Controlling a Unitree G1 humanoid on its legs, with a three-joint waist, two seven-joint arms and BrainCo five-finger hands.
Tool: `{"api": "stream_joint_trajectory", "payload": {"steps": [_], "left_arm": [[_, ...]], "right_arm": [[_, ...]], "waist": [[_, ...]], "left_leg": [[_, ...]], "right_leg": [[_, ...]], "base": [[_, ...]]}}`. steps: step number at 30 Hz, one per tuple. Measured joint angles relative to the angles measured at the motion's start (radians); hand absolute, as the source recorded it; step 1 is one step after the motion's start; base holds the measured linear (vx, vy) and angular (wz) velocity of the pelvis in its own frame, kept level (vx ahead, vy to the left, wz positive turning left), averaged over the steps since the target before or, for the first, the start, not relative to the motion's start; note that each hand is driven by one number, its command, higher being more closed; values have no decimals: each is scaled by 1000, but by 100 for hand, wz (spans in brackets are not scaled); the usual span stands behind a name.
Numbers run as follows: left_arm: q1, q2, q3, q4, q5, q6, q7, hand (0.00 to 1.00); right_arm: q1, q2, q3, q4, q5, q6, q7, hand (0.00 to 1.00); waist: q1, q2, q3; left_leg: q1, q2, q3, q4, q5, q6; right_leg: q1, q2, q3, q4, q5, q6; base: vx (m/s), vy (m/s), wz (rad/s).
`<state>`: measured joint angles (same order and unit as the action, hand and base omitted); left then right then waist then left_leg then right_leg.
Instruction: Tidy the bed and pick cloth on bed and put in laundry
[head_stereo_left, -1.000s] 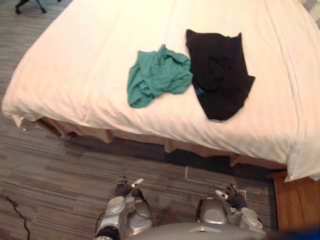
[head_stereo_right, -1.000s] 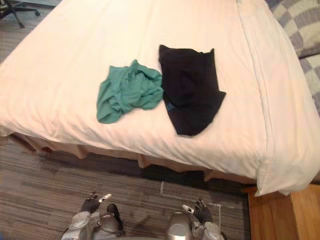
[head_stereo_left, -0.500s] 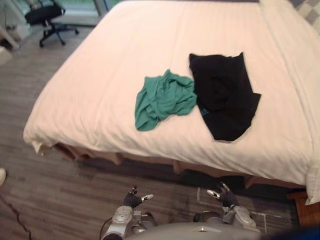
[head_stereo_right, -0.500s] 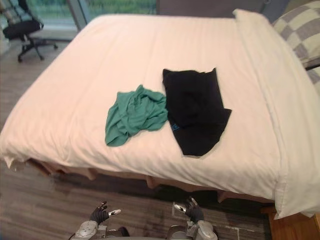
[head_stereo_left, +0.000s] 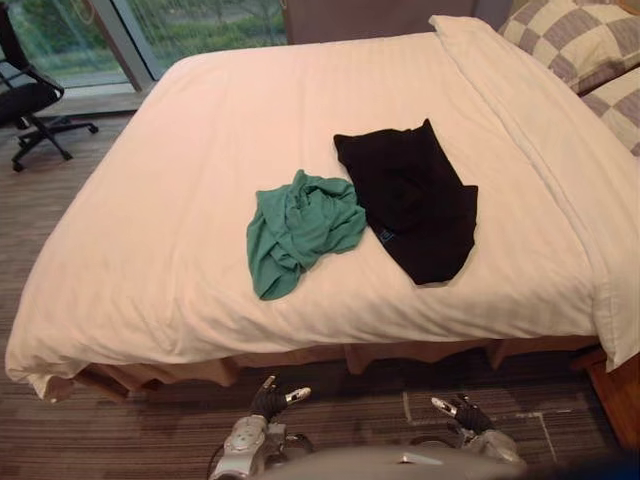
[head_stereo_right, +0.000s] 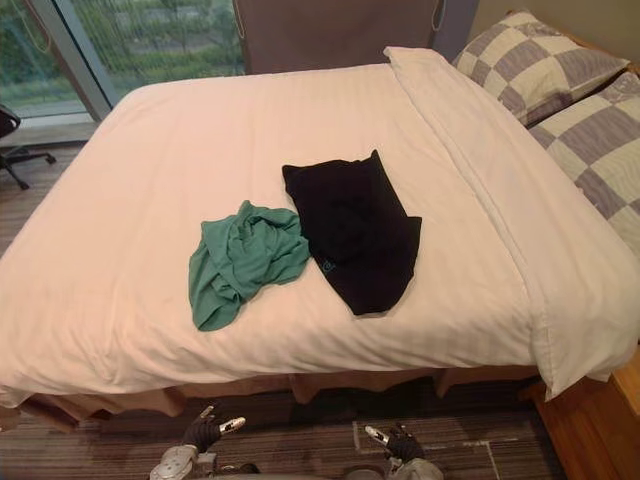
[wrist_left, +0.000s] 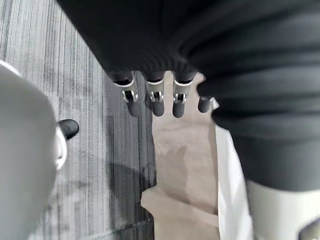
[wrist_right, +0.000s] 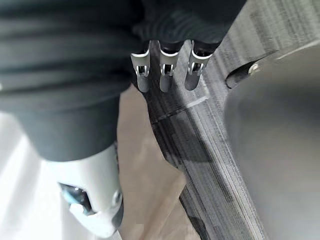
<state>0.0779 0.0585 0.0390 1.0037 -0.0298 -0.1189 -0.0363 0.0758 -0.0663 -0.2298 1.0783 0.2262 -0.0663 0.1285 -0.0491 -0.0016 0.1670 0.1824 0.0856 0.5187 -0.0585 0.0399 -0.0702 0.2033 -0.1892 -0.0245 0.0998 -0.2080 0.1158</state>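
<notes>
A crumpled green cloth (head_stereo_left: 300, 228) lies near the middle of the white bed (head_stereo_left: 180, 180). Right beside it, touching its right edge, a black garment (head_stereo_left: 412, 200) lies spread flat. My left hand (head_stereo_left: 270, 400) hangs low by the near bed edge, its fingers (wrist_left: 152, 97) straight and holding nothing. My right hand (head_stereo_left: 466, 413) hangs at the lower right, its fingers (wrist_right: 165, 72) also straight and empty. Both hands are well short of the clothes, down over the floor.
Checkered pillows (head_stereo_right: 535, 70) lie at the bed's far right. A black office chair (head_stereo_left: 25, 105) stands at the far left by a window. A wooden bedside piece (head_stereo_right: 590, 430) is at the lower right. Grey striped floor (head_stereo_left: 120, 440) runs along the near bed edge.
The camera has tilted up: the whole bed, the pillows and the window have come into sight. The two clothes lie as before. Both hands stay hanging low.
</notes>
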Motion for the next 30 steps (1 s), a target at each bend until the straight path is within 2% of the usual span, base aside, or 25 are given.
{"api": "stream_joint_trajectory", "payload": {"steps": [3, 8, 11, 12, 14, 18, 21, 22, 24, 27, 29, 30], "left_arm": [[5, 2, -11, 6, -49, 35, 32, 0], [7, 10, 16, 40, -233, 83, 129, 0], [24, 8, 145, 37, -341, 103, 196, 0], [24, 11, 197, 25, -356, 112, 220, 0], [48, 32, 293, -59, -393, 129, 286, 0], [88, 113, 443, -287, -430, 136, 377, 0], [105, 207, 550, -511, -405, 109, 406, 0], [104, 245, 581, -585, -374, 93, 405, 0], [102, 300, 625, -714, -327, 66, 379, 0], [58, 392, 631, -842, -235, 13, 305, 0], [33, 440, 631, -876, -174, -62, 265, 0], [14, 467, 631, -896, -176, -106, 222, 0]], "right_arm": [[1, 8, -5, 0, 50, -10, -24, 0], [7, 19, -65, 0, 116, -44, -118, 0], [20, 4, -186, -40, 115, -70, -219, 0], [33, -5, -230, -83, 104, -78, -250, 0], [65, -61, -318, -194, 3, -83, -319, 0], [133, -181, -395, -452, -174, -85, -347, 0], [158, -274, -431, -645, -255, -80, -318, 0], [159, -298, -444, -710, -277, -74, -301, 0], [160, -337, -469, -826, -292, -56, -246, 0], [138, -430, -468, -933, -294, -36, -157, 0], [101, -470, -458, -974, -293, -26, -109, 0], [77, -496, -441, -983, -291, -23, -87, 0]], "waist": [[-3, 7, 0], [-2, 18, -2], [6, 19, -4], [6, 19, -4], [10, 14, -1], [12, 4, 2], [12, -16, -24], [8, -22, -29], [7, -35, -35], [7, -38, -38], [6, -34, -44], [5, -31, -42]], "left_leg": [[36, -23, -4, -39, 12, 2], [38, -9, -23, -40, 18, -5], [38, 1, -37, -46, 23, -11], [34, 1, -40, -46, 24, -10], [18, -2, -62, -47, 29, -3], [-12, -11, -95, -47, 38, 7], [-55, -15, -118, -47, 44, 3], [-62, -15, -125, -47, 55, 12], [-70, -16, -141, -46, 63, 15], [-83, -12, -150, -42, 70, 21], [-95, -14, -150, -44, 72, 25], [-99, -14, -150, -45, 75, 28]], "right_leg": [[25, -9, -27, -7, 5, 7], [43, 6, -63, -14, 6, 6], [50, 14, -86, -14, 7, 3], [49, 13, -92, -14, 7, 3], [47, 8, -118, -15, 7, 3], [46, -6, -175, -27, 4, 5], [15, -4, -190, -28, 4, 6], [13, -2, -196, -29, 12, 6], [15, 4, -204, -31, 27, 0], [7, 10, -209, -32, 46, -11], [-6, 9, -208, -31, 48, -11], [-11, 9, -206, -31, 51, -11]], "base": [[47, 38, 5], [9, -88, 10], [-44, -88, 13], [-57, -61, 11], [-64, -56, 27], [-62, -27, 29], [-35, -1, 23], [21, -4, 18], [29, -7, 21], [6, 3, 10], [-18, 5, -1], [-42, 10, -4]]}}
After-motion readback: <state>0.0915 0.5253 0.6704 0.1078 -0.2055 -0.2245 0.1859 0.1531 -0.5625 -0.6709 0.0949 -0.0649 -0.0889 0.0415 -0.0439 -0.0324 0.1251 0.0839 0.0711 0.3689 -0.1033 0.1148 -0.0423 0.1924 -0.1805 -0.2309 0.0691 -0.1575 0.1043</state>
